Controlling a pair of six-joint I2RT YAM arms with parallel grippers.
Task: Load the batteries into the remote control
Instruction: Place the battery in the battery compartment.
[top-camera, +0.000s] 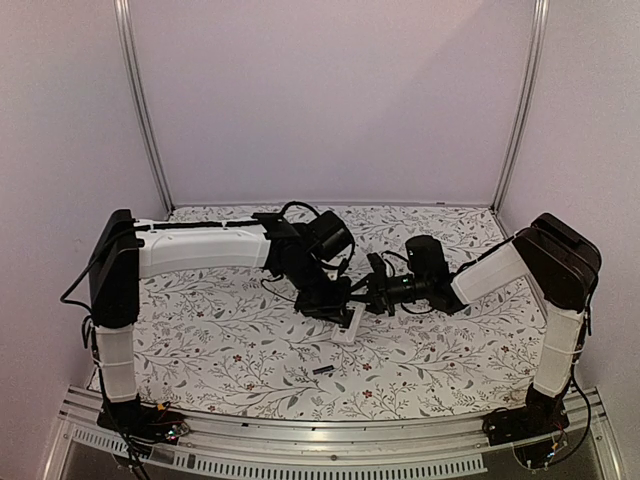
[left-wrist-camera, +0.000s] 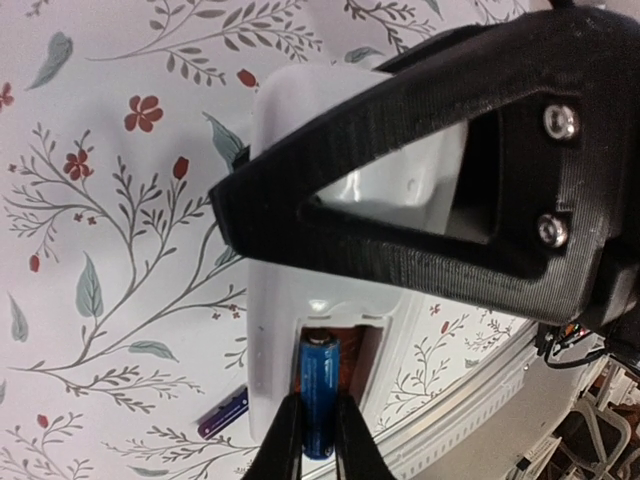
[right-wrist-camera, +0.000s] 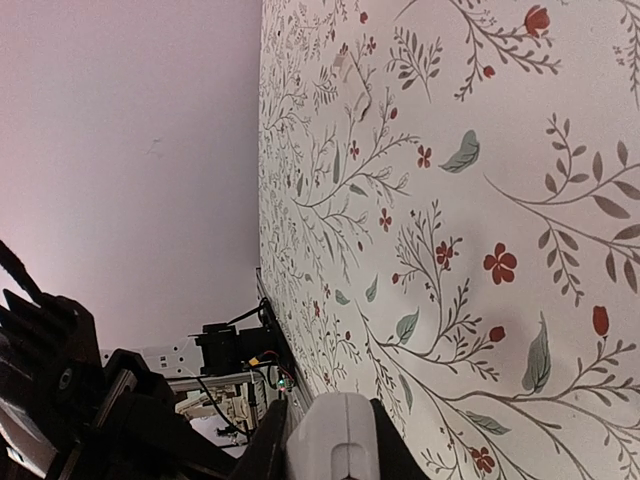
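The white remote control (left-wrist-camera: 285, 300) is held tilted above the floral cloth, battery bay facing up, with my right gripper (right-wrist-camera: 333, 432) shut on one end of it. A black finger (left-wrist-camera: 420, 200) of that right gripper crosses the left wrist view. My left gripper (left-wrist-camera: 318, 405) is shut on the bright blue battery (left-wrist-camera: 320, 385), whose upper end sits inside the open bay, against its left side. A second, dark battery (left-wrist-camera: 222, 413) lies on the cloth just left of the remote. In the top view, both grippers meet over the remote (top-camera: 352, 325) at mid-table, and the dark battery (top-camera: 322, 369) lies nearer the front.
A floral cloth (top-camera: 230, 330) covers the table. An aluminium rail (top-camera: 330, 435) runs along the near edge, with upright posts (top-camera: 140, 100) at the back corners. Cables and a power strip (right-wrist-camera: 235, 350) sit beyond the table edge.
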